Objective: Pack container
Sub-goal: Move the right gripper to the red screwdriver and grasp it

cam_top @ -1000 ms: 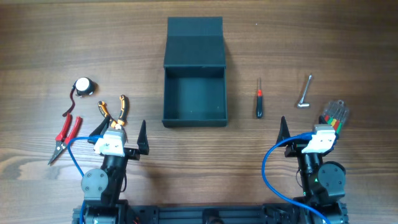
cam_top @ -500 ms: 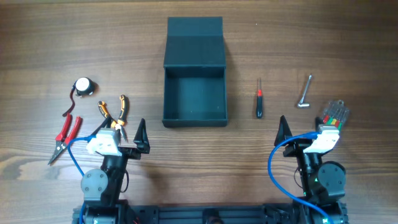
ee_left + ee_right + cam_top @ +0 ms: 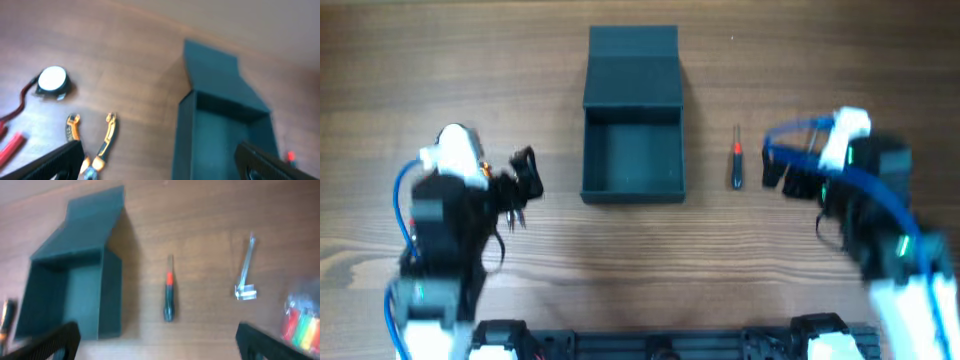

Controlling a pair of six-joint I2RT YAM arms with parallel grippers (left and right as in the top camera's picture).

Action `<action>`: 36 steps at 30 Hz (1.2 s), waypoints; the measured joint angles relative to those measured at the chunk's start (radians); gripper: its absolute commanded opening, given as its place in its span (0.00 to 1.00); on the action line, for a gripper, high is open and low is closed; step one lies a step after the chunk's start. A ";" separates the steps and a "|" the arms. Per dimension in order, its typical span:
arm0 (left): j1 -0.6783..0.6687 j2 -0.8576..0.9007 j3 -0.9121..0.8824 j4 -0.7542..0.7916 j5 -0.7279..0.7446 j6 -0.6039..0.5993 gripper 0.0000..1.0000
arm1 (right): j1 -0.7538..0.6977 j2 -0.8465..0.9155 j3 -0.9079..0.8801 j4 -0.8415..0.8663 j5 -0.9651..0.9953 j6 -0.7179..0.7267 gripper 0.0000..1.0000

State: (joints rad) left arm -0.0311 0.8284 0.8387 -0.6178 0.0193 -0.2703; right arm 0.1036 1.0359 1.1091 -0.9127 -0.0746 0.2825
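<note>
The container [image 3: 633,150] is a dark teal box at the table's middle, its lid [image 3: 632,65] lying open at the back and the inside bare. It also shows in the left wrist view [image 3: 225,135] and the right wrist view [image 3: 70,295]. My left gripper [image 3: 508,188] hangs raised left of the box, blurred, over orange-handled pliers [image 3: 95,145]. It is open [image 3: 160,167] and holds nothing. To the right of the box my right gripper [image 3: 790,178] is raised, near a small screwdriver [image 3: 737,165]. Its jaws stand wide [image 3: 160,347] and bare.
A round white part with a dark cord [image 3: 52,80] and a red plier handle [image 3: 10,150] lie at the left. An L-shaped metal key [image 3: 245,275] and a clear case of coloured bits [image 3: 300,322] lie right of the screwdriver [image 3: 169,295].
Both arms have lifted from their low rest pose near the front edge and swung forward over the tools. They blur with motion. Both grippers stay open.
</note>
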 measured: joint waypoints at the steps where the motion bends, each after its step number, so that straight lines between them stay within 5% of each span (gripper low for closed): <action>1: 0.000 0.071 0.060 -0.040 -0.004 0.008 1.00 | 0.000 0.084 0.116 -0.089 -0.004 -0.002 1.00; 8: 0.000 0.344 0.204 -0.151 -0.014 0.030 1.00 | -0.001 0.410 0.540 -0.248 -0.073 -0.018 1.00; 22: 0.000 0.409 0.204 -0.161 -0.014 0.033 1.00 | 0.006 0.856 0.567 -0.325 -0.035 0.004 1.00; 36: 0.000 0.409 0.204 -0.161 -0.014 0.040 1.00 | 0.037 1.037 0.555 -0.224 0.054 -0.053 0.98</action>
State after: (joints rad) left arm -0.0311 1.2373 1.0428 -0.7784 0.0048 -0.2298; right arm 0.1406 2.0727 1.6638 -1.1366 -0.0208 0.2295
